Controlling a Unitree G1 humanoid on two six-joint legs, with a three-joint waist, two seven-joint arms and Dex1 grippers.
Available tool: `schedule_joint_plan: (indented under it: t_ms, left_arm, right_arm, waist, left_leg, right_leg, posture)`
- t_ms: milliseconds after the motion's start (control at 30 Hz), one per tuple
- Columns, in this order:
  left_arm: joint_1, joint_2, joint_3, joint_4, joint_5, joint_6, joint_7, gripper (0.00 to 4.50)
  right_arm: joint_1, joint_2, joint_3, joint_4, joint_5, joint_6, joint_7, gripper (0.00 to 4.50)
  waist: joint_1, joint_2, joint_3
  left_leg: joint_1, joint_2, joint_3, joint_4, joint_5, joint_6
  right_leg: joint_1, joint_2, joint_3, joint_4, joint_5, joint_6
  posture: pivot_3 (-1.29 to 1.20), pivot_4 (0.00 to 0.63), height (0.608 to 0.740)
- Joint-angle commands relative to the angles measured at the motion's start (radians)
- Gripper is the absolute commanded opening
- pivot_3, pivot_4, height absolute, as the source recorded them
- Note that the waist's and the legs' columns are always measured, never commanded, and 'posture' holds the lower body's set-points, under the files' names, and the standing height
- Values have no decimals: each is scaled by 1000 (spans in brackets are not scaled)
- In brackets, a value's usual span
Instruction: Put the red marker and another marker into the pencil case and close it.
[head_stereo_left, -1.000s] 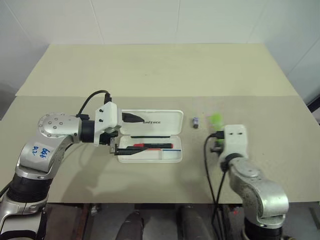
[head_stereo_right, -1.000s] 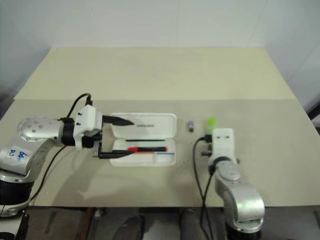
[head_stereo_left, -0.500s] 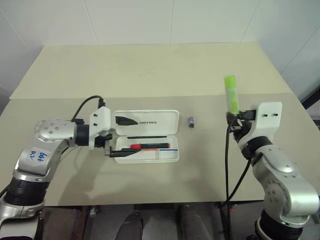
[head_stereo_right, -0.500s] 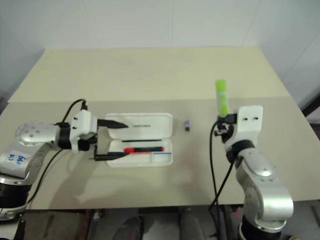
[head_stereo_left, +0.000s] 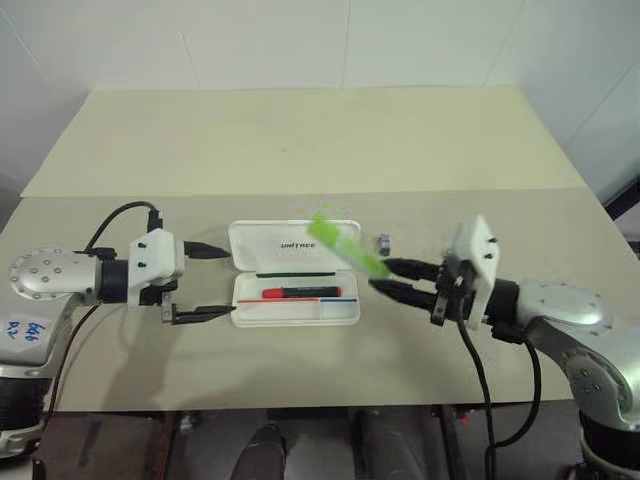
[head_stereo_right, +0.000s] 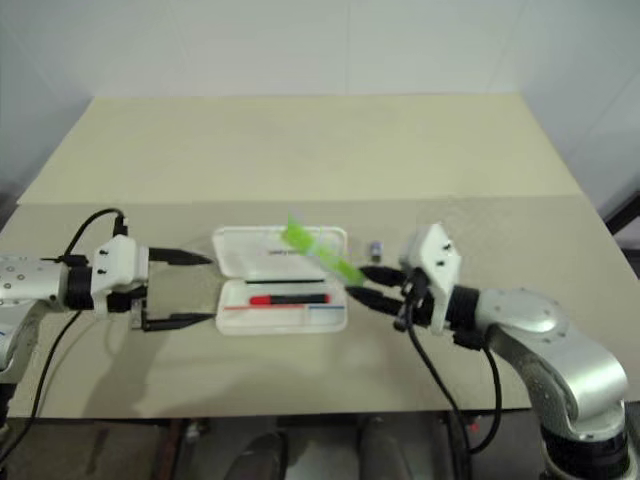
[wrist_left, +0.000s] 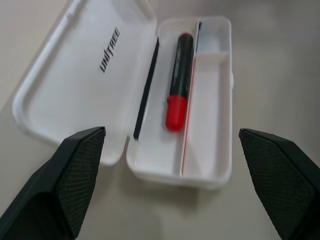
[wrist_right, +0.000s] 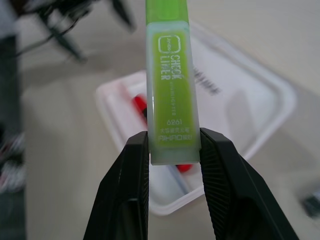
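Observation:
The white pencil case (head_stereo_left: 256, 246) lies open on the table, lid laid back. The red marker (head_stereo_left: 300, 293) rests in its tray, also clear in the left wrist view (wrist_left: 177, 80). My left gripper (head_stereo_left: 205, 282) is open and level, just left of the case, with nothing between its fingers. My right gripper (head_stereo_left: 380, 275) points left at the case's right end and is shut on the base of the lime-green marker (head_stereo_left: 342, 243). That marker slants up over the lid's right part. In the right wrist view the green marker (wrist_right: 172, 75) sits pinched between both fingers (wrist_right: 132, 190), with the case beneath it.
A tiny grey-purple object (head_stereo_left: 384, 242) lies on the table just right of the case, close behind my right gripper's fingers. The beige table (head_stereo_left: 320, 140) stretches wide behind the case, and a strip of it runs in front.
My right gripper has swung from upright to level and moved left, carrying the green marker over the case's right end. My left gripper has drawn back left, away from the case.

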Motion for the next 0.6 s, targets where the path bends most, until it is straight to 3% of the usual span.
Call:
schedule_joint_plan:
  t_ms: [33,333,600]
  left_arm:
    - [1,22,37,14,-7,-33,-20,4500]
    - [5,10,32,-14,-8,-22,13,4500]
    - [10,8,35,-14,-11,-17,35,4500]
  right_arm:
    - [-46,-8,105,75,-71,-150,106,1070]
    - [-186,102,332,180,-214,-229,112,1070]
    - [-248,161,466,218,-340,-130,40,1070]
  waist:
    - [0,0,0]
    - [2,-1,0]
    - [3,-1,0]
  left_leg:
    - [0,0,0,0,0,0]
    - [-1,0,0,0,0,0]
    - [-1,0,0,0,0,-1]
  right_leg:
    - [0,0,0,0,0,0]
    - [-1,0,-1,0,0,0]
    - [-1,0,-1,2,0,0]
  posture:
    - [0,150,740]
    - [0,150,740]
    - [0,150,740]
